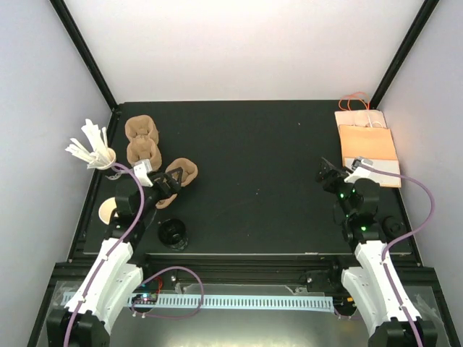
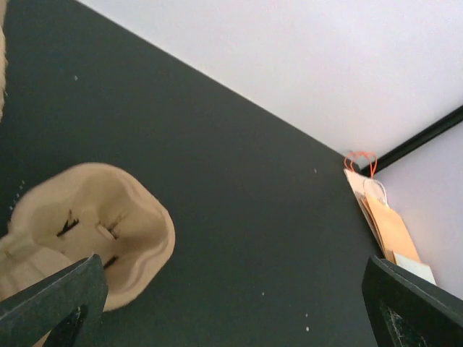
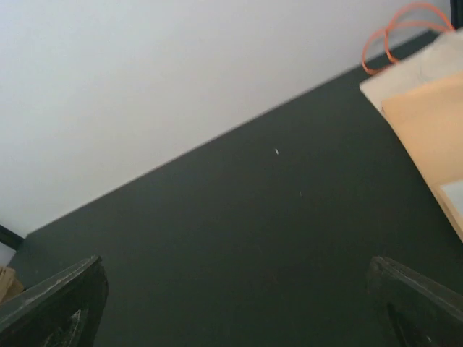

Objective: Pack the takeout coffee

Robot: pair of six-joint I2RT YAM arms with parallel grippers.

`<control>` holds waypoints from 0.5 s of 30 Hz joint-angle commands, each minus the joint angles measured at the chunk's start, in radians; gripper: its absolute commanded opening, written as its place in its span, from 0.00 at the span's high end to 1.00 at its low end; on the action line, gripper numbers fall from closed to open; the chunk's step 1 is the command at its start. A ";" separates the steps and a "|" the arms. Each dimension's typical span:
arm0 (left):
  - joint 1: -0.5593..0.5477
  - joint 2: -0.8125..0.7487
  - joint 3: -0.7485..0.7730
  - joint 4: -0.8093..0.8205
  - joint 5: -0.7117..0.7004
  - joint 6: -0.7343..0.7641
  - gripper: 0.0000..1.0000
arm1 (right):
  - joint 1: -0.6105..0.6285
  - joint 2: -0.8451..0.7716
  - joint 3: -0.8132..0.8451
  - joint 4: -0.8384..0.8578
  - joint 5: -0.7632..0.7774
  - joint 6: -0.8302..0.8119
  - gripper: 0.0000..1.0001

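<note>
I can't read any writing or brand from here. The only candidate is a pale patch [image 2: 416, 267] on the paper bags [image 1: 367, 144], and it is too small to make out.

I count two pulp cup carriers [image 1: 143, 152] on the left of the worktop [image 1: 260, 188]. One lies toward the far left, and the second carrier [image 1: 185, 170] sits a little nearer and further right. There are at least two bags lying flat at the far right, a kraft one on top of a white one, with two orange handle loops [image 1: 356, 101] at their far end. One holder of white stirrers [image 1: 94, 153] stands at the left edge. One black round piece [image 1: 173, 233] sits near the front edge, and one tan round piece [image 1: 107, 211] is partly hidden behind my left arm.

The left gripper [image 1: 171, 185] has its jaws spread wide and holds nothing. It is right at the second carrier, though I can't tell if it touches. The right gripper [image 1: 327, 173] is also spread wide and empty, over bare worktop just left of the bags.
</note>
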 commanded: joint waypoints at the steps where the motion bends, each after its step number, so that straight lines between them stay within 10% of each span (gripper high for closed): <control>1: -0.009 0.022 -0.016 0.028 0.104 0.005 0.01 | 0.005 0.057 0.048 -0.087 -0.017 0.053 0.00; 15: -0.040 0.205 -0.035 0.271 0.265 0.032 0.01 | 0.005 0.601 0.501 -0.370 0.159 0.010 0.00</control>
